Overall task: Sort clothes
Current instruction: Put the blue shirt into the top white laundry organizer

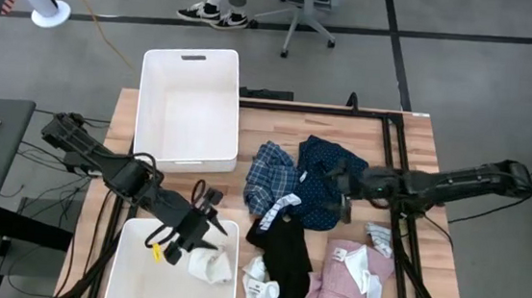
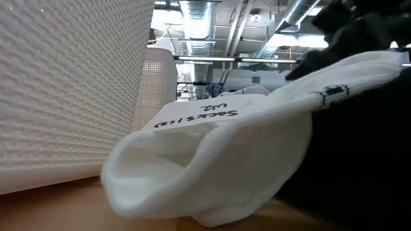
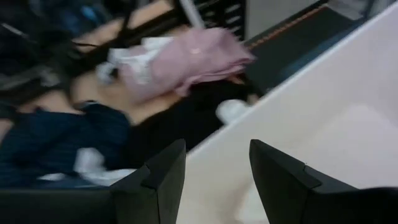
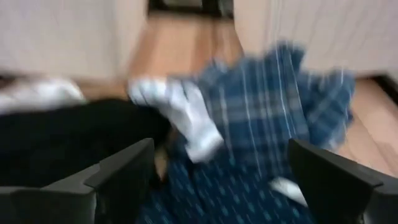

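The left gripper [image 1: 203,223], jaws apart and empty, hovers over the white plastic bin [image 1: 128,264] at lower left, where one small white sock [image 1: 209,265] lies near the rim; it could snag that rim.

The right gripper [image 1: 337,184], jaws wide apart, sits over the navy dotted shirt [image 1: 325,188] at centre. Closing here risks taking the touching blue plaid shirt [image 1: 269,173] too; the black top [image 1: 286,247] and pink shirt [image 1: 346,281] lie below.
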Controlling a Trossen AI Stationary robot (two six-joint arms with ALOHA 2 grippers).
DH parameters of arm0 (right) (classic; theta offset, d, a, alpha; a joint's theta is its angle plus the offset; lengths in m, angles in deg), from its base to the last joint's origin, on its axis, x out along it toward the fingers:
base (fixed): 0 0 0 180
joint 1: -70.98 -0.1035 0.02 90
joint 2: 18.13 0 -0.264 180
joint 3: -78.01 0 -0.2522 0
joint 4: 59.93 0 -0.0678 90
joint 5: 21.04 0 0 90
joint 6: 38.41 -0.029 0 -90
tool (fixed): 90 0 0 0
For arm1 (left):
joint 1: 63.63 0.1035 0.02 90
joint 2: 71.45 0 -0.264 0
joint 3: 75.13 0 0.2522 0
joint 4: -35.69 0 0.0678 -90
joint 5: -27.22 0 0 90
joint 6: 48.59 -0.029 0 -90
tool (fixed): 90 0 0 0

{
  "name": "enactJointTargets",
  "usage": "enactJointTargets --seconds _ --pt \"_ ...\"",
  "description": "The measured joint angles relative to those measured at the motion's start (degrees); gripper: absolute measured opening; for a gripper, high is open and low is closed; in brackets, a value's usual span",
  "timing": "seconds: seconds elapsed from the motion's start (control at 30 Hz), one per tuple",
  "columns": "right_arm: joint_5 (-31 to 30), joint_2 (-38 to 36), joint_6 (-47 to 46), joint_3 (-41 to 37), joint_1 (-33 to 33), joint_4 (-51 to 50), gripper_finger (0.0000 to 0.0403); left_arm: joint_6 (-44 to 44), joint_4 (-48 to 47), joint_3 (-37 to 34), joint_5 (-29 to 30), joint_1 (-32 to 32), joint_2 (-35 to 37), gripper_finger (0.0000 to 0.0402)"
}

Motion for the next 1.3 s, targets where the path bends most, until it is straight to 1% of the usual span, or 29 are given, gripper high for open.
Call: enactJointTargets --seconds 0.07,0.13,0.27,0.47,0.57,0.73,0.9,0.97,1.03,1.13,1.2,1.3 --pt "-0.64 3.88 0.49 2.65 0.86 -4.74 0.0383 -1.31 -0.68 0.30 3.37 0.00 0.00 0.0174" --pt "-0.70 7.42 1.17 4.71 1.58 -7.84 0.0377 -1.93 -0.72 0.31 5.46 0.00 0.10 0.0174" --pt "-0.68 13.47 3.79 7.82 2.56 -11.38 0.0369 -1.90 -0.76 0.31 5.70 0.00 0.28 0.0174" --pt "-0.68 20.89 7.39 12.54 5.29 -18.27 0.0370 0.73 -2.56 0.31 5.70 0.00 0.28 0.0174" --pt "-1.83 24.05 9.42 14.03 6.89 -21.05 0.0370 1.92 -3.18 0.31 5.70 0.00 0.28 0.0174" --pt "-3.28 29.43 13.27 14.62 9.41 -22.60 0.0370 2.50 -4.13 0.31 5.41 0.00 0.28 0.0174" --pt "-3.33 36.91 13.36 14.97 11.73 -21.10 0.0367 2.49 -4.34 0.31 5.36 0.00 0.28 0.0174" --pt "-3.17 39.65 12.75 15.20 12.14 -19.78 0.0357 2.49 -4.63 0.31 5.35 0.00 0.28 0.0174" --pt "-3.17 41.36 12.27 15.31 12.19 -18.15 0.0335 2.49 -5.14 0.31 5.32 0.00 0.28 0.0174" --pt "-3.38 42.13 12.25 15.31 11.79 -16.64 0.0276 2.49 -5.53 0.31 5.28 0.00 0.28 0.0174" --pt "-3.90 42.07 12.17 15.24 11.31 -15.95 0.0222 2.54 -5.54 0.31 5.28 0.00 0.28 0.0174" --pt "-3.96 41.67 12.14 15.07 11.32 -16.09 0.0120 2.71 -5.55 0.31 5.27 0.00 0.28 0.0174"
